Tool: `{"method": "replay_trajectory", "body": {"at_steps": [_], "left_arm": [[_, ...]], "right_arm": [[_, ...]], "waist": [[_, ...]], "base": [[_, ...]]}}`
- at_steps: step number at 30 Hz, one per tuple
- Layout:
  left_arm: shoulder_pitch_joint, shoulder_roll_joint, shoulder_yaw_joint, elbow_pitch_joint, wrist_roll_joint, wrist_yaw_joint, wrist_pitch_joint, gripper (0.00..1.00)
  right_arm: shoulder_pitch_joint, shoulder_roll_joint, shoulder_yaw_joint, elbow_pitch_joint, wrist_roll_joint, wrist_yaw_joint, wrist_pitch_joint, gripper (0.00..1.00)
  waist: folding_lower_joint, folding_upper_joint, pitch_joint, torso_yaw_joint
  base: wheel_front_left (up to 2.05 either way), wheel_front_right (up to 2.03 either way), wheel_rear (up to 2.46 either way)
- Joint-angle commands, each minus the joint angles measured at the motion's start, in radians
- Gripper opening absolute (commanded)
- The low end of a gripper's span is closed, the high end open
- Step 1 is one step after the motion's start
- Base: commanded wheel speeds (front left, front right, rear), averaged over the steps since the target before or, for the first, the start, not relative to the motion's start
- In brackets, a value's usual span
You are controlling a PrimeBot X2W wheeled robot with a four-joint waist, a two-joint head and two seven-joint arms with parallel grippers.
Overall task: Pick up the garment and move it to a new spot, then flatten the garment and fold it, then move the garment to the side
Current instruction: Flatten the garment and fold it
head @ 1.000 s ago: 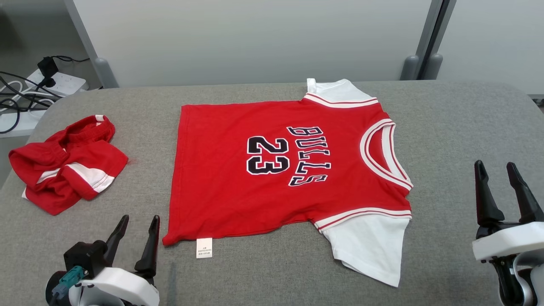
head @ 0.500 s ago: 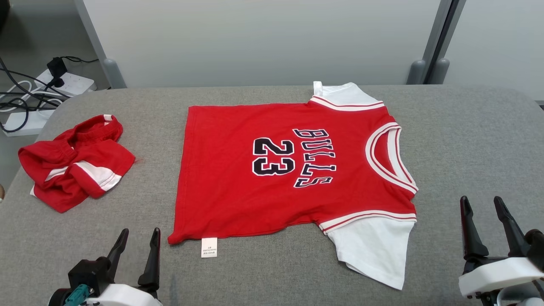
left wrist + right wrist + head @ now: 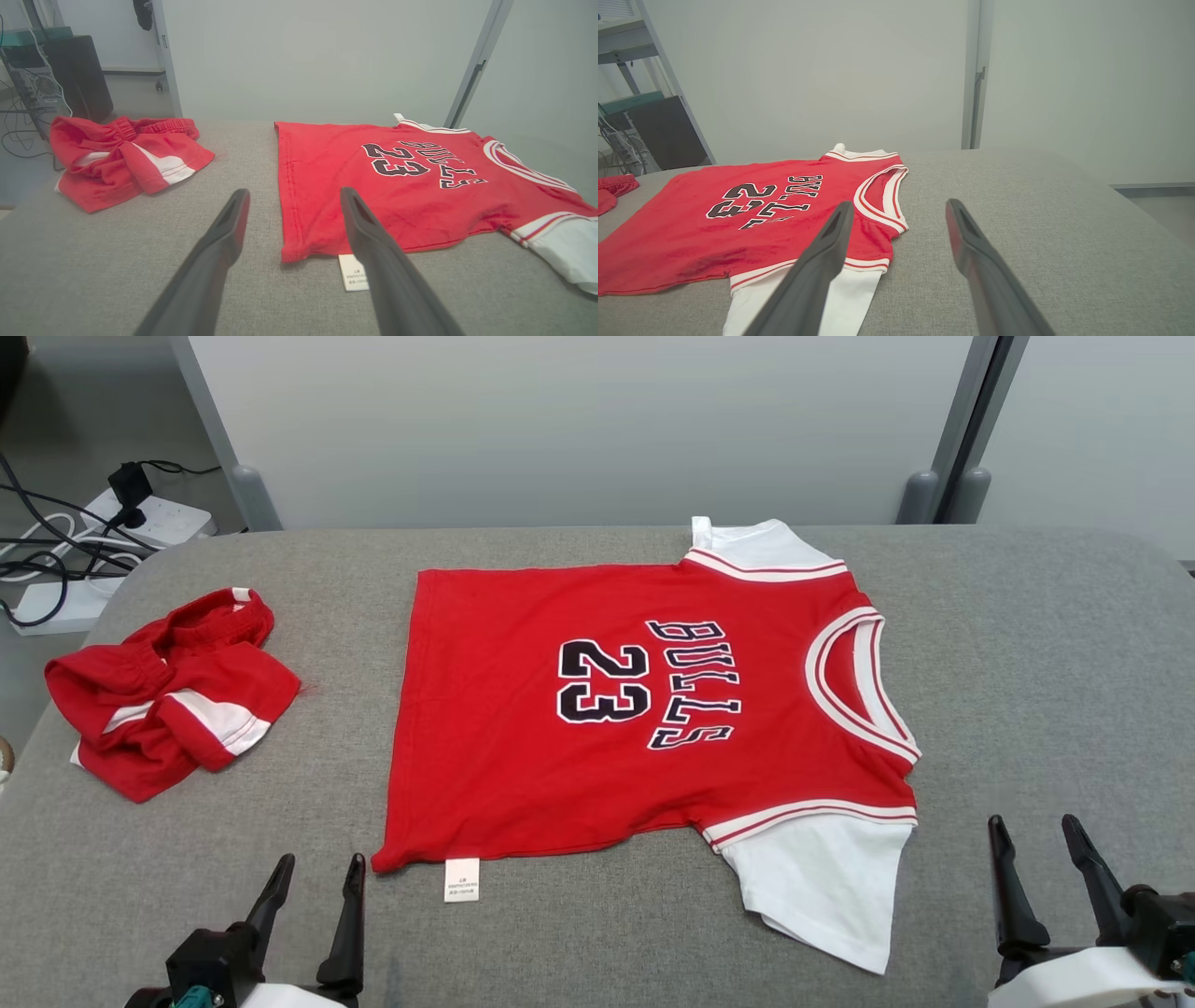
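Observation:
The garment, a red jersey [image 3: 523, 756] with white sleeves and "BULLS 23" on it, lies spread flat on the grey table [image 3: 1027, 644], neck to the right. Its white label [image 3: 461, 879] sticks out at the near left corner. My left gripper [image 3: 320, 863] stands open just short of that corner, and in the left wrist view its fingers [image 3: 294, 192] frame the jersey's [image 3: 327, 186] hem corner from in front. My right gripper [image 3: 1033, 823] is open beside the near white sleeve, apart from it. In the right wrist view this gripper [image 3: 900, 204] points past the jersey's [image 3: 668, 233] neckline.
A crumpled pair of red shorts [image 3: 168, 695] with white stripes lies at the table's left end, also seen as shorts [image 3: 121, 161] in the left wrist view. A power strip [image 3: 154, 518] with cables sits on the floor beyond the far left corner. A pale wall backs the table.
The head camera has shifted a little. Both grippers have drawn back toward the near edge, the right one farther and slightly leftward. The jersey and shorts lie as before.

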Motion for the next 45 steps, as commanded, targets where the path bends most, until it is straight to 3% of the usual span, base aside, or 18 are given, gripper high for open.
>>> {"method": "replay_trajectory", "body": {"at_steps": [1,25,38,45], "left_arm": [[-0.011,0.011,0.035,-0.029,0.012,-0.003,-0.006,1.0],[-0.007,0.0,0.035,-0.038,0.028,-0.007,-0.006,1.0],[-0.022,0.0,-0.02,-0.027,0.008,-0.008,-0.006,1.0],[-0.034,0.0,-0.032,-0.029,0.013,-0.008,-0.006,1.0]], "right_arm": [[-0.008,-0.006,0.022,-0.025,-0.013,0.004,-0.013,1.0],[-0.014,0.006,0.055,-0.006,-0.024,0.004,-0.013,1.0],[-0.064,0.011,0.228,0.339,0.116,0.004,-0.013,1.0],[-0.116,0.015,0.259,0.403,0.164,0.004,-0.013,1.0]], "waist": [[0.0,-0.0001,-0.002,-0.001],[0.0,-0.0001,0.004,-0.006],[0.0,-0.0001,0.039,0.023],[0.0,-0.0001,0.063,0.045]], "base": [[0.0,0.0,0.0],[0.0,0.0,0.0],[0.0,0.0,0.0],[0.0,0.0,0.0]]}}
